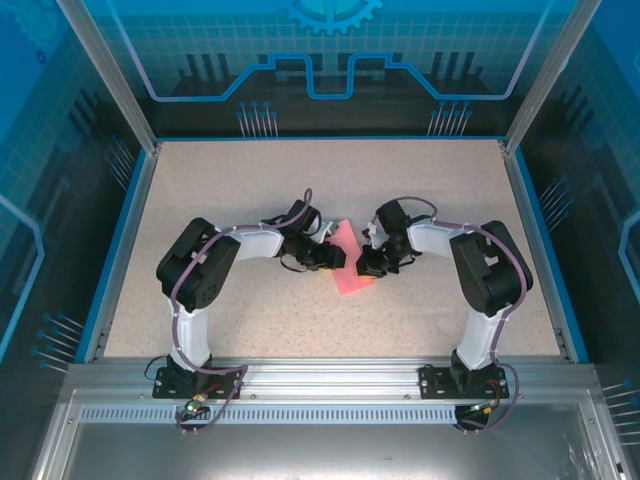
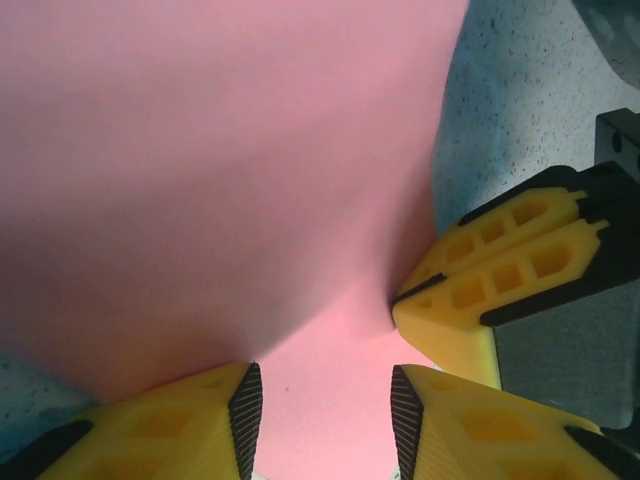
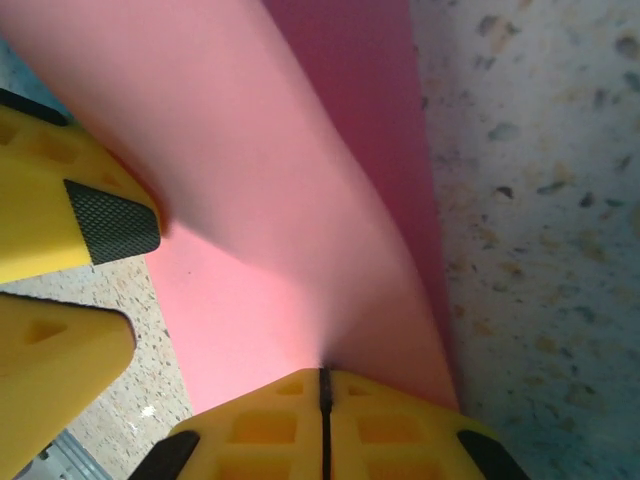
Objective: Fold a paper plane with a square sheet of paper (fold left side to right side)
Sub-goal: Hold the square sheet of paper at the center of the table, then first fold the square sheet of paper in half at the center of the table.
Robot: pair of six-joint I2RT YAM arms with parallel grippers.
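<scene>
The square sheet of paper (image 1: pixel 352 262) lies mid-bench (image 1: pixel 260 190) between the arms, its long axis running far to near. The right fingers (image 3: pixel 300 410) pinch its right edge. The left fingers (image 2: pixel 200 430) stand open astride its left part.

— What do the two of them look like from here?

— Twins. The left arm (image 1: pixel 186 335) and the right arm (image 1: pixel 478 338) are glossy white tubes joined by bulky, rounded black housings (image 1: pixel 195 265), each standing on a black base plate (image 1: pixel 185 378).

— And the wiring?

— A thin purple-grey cable (image 1: pixel 172 312) loops along each arm. At the foot hang small connectors (image 1: pixel 195 408) with green and orange bits.

— The hands?

— The left gripper (image 2: pixel 322 400) has yellow moulded plastic fingers (image 2: pixel 170 430) with square pockets, faced with black cross-hatched pads (image 2: pixel 245 415). The right gripper (image 3: pixel 323 382) is made the same way.
</scene>
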